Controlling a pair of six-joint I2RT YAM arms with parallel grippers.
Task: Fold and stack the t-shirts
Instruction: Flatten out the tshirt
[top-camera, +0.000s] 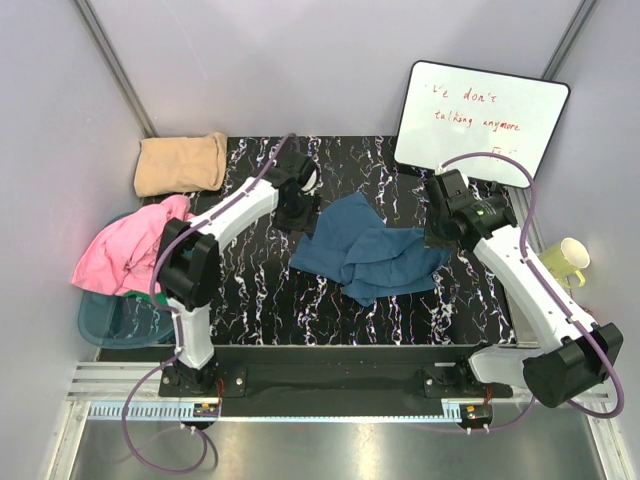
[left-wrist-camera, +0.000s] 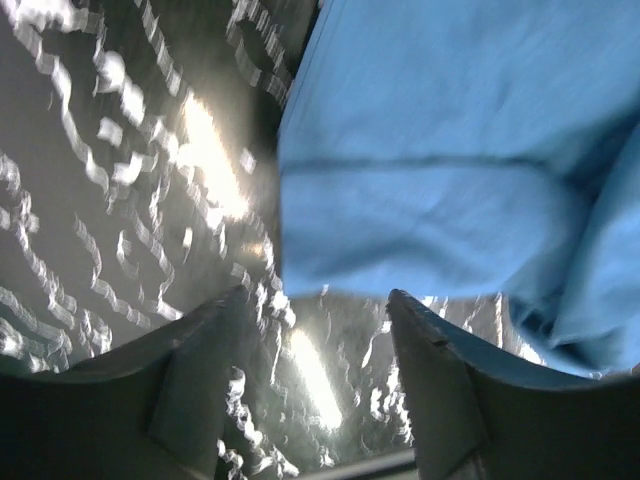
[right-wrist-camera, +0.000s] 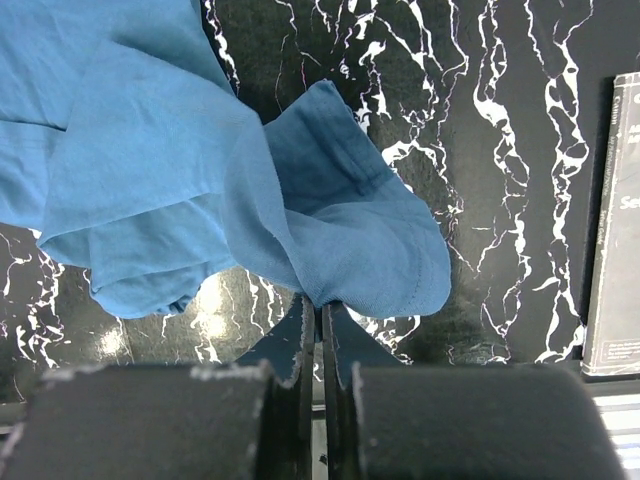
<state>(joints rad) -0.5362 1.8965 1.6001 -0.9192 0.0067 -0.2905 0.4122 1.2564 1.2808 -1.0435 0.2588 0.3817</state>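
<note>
Here, teal-blue t-shirt (top-camera: 370, 255), crumpled, loosely bunched

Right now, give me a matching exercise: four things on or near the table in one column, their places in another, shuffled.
Things:
1 blue t-shirt
2 tan t-shirt
3 pink t-shirt
4 yellow mug

Places:
A beyond the right edge of the table
B folded, far left corner
C crumpled, middle
D bunched over the teal bin, left side

Pairs: 1-C, 2-B, 3-D, 4-A
</note>
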